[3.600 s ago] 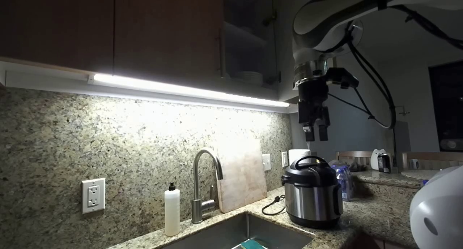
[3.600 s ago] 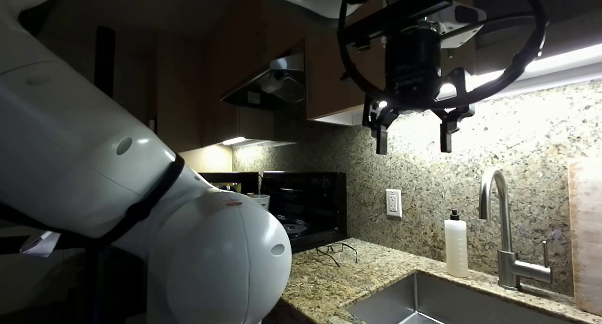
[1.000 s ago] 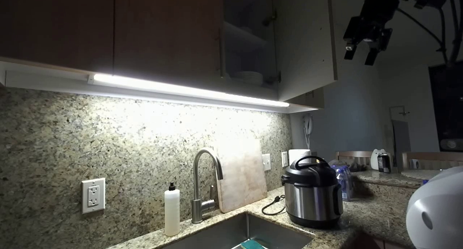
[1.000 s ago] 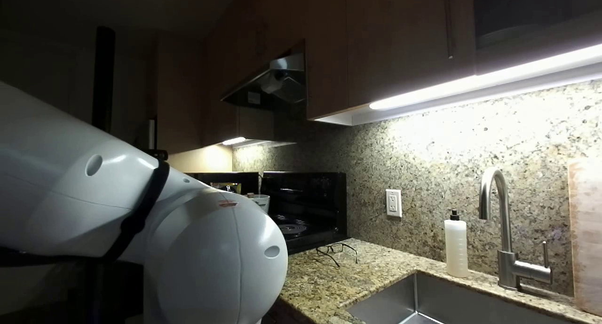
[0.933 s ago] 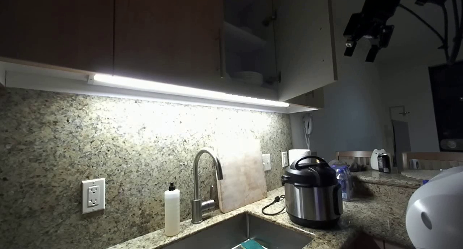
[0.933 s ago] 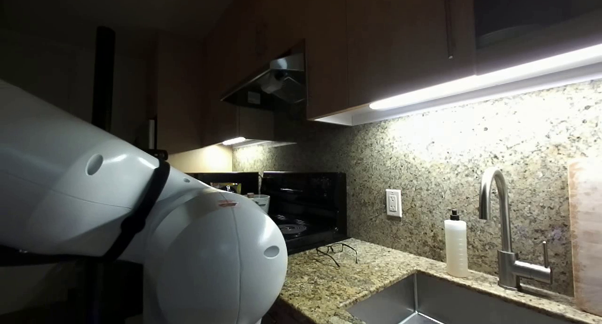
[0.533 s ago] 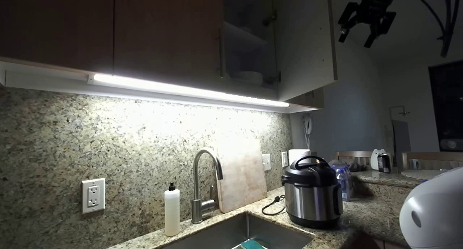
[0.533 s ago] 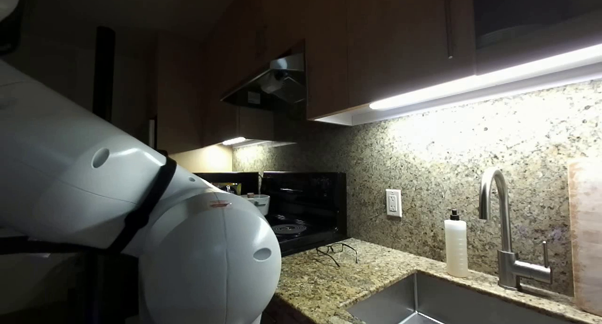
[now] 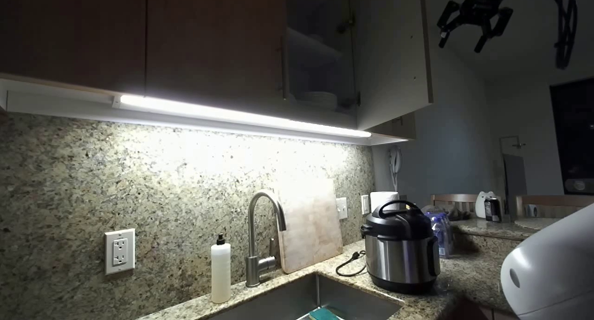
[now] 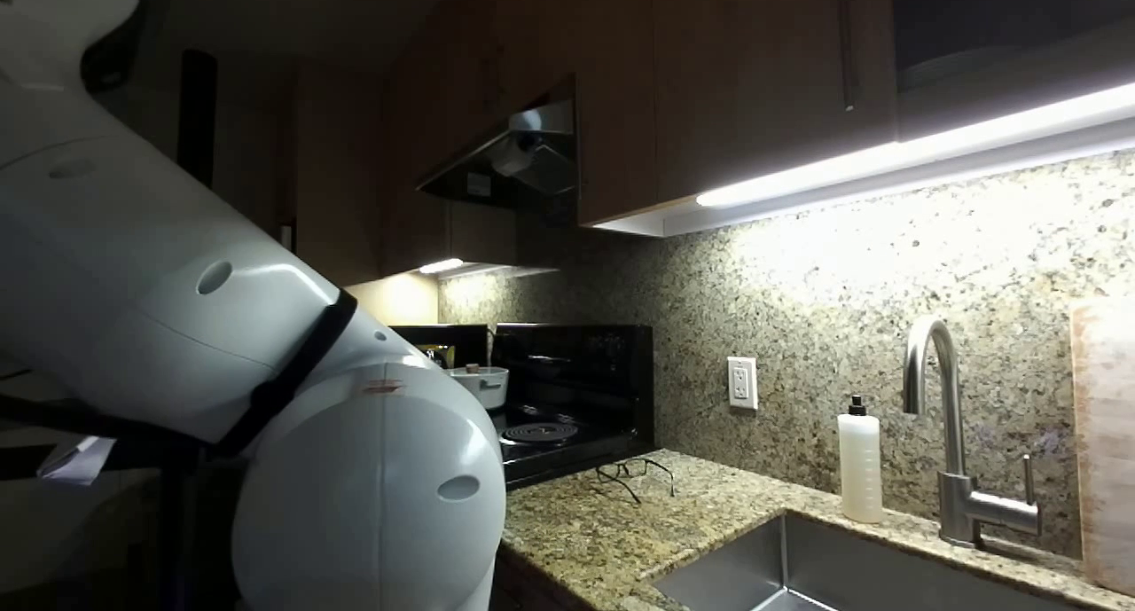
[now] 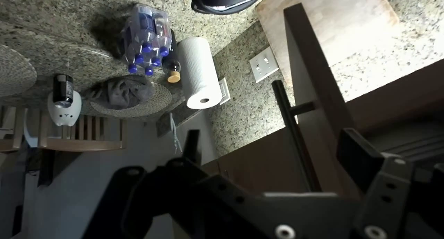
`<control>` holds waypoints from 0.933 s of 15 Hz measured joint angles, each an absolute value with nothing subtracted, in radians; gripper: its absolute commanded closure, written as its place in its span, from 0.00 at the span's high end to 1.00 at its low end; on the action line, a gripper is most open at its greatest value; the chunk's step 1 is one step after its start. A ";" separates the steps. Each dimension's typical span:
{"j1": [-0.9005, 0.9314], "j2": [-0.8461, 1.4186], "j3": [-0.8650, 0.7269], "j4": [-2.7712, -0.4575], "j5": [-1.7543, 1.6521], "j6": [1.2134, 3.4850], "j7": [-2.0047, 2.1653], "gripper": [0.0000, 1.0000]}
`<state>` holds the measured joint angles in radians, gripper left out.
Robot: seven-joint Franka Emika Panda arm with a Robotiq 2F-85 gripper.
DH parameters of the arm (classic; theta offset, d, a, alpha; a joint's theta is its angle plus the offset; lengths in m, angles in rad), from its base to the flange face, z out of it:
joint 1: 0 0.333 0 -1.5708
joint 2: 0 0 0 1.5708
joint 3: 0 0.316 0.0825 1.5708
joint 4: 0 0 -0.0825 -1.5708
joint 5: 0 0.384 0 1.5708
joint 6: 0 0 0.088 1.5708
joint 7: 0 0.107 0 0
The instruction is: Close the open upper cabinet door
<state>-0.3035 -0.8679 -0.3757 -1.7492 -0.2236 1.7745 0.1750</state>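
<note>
The upper cabinet door (image 9: 392, 60) stands open in an exterior view, its paler inner face showing, hinged at the right side of the open cabinet. In the wrist view the door (image 11: 314, 63) shows edge-on, with its slim bar handle (image 11: 295, 131) on the outer face. My gripper (image 9: 461, 46) is open and empty, high up to the right of the door's free edge, apart from it in that view. In the wrist view the handle lies between the two spread fingers of the gripper (image 11: 274, 147); how far beyond them I cannot tell. The gripper is out of the remaining exterior view.
Closed cabinet doors (image 9: 213, 46) adjoin the open cabinet, above a light strip (image 9: 241, 118). Below are a faucet (image 9: 253, 236), a soap bottle (image 9: 221, 269), a cutting board (image 9: 308, 227) and a pressure cooker (image 9: 401, 250). My white arm link (image 10: 372, 487) stands near the counter.
Over the last seconds my gripper has moved from in front of the door up and to the right. In the last second it rose and turned slightly. The door has not moved.
</note>
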 measured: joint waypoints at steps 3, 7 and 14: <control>-0.311 -0.844 -0.394 -1.698 -0.223 1.772 0.175 1.00; -0.312 -0.820 -0.407 -1.638 -0.221 1.773 0.175 1.00; -0.312 -0.785 -0.408 -1.582 -0.209 1.784 0.182 0.73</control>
